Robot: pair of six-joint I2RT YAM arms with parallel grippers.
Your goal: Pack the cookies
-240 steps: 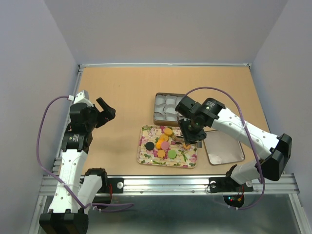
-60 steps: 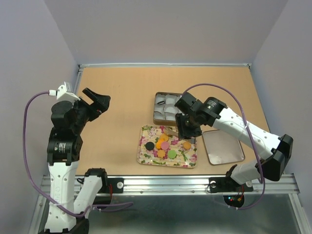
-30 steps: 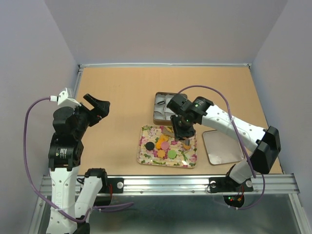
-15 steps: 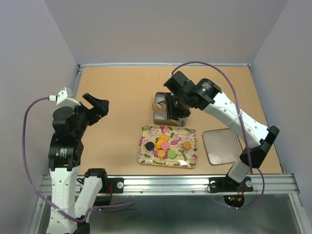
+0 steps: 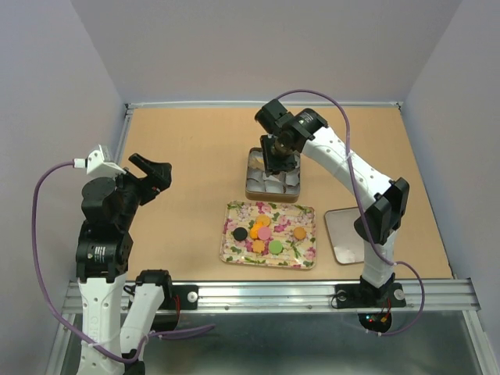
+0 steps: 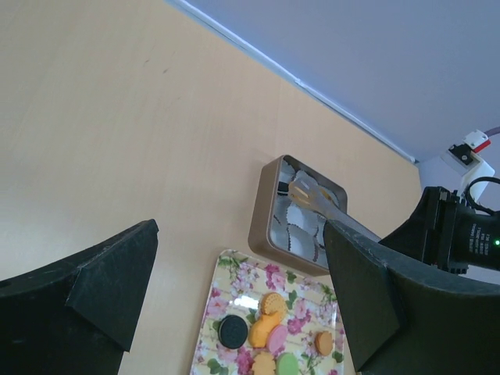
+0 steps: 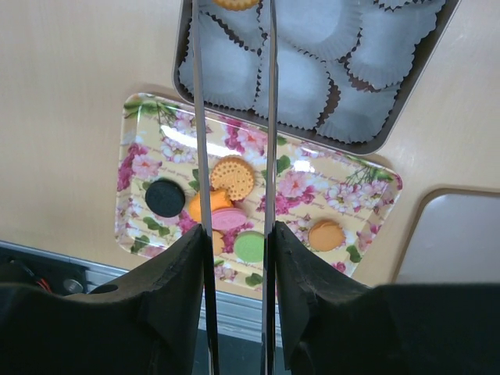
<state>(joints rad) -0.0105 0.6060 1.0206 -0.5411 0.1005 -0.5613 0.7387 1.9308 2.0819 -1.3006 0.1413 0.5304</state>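
Since a second ago the right gripper (image 6: pixel 301 187) has swung off the tray (image 5: pixel 228 251) and now hangs over the tin (image 5: pixel 249 187). Nearest, the left gripper (image 6: pixel 241 228) idles with its fingers spread wide, holding nothing. Beyond it the tray carries the remaining cookies (image 5: pixel 265 233). Farther back, the right fingers pinch one orange cookie (image 7: pixel 234 3) above the tin's paper cups (image 7: pixel 311 86). Placing seems to be the step in hand; the next move calls for lowering over a free cup and letting go.
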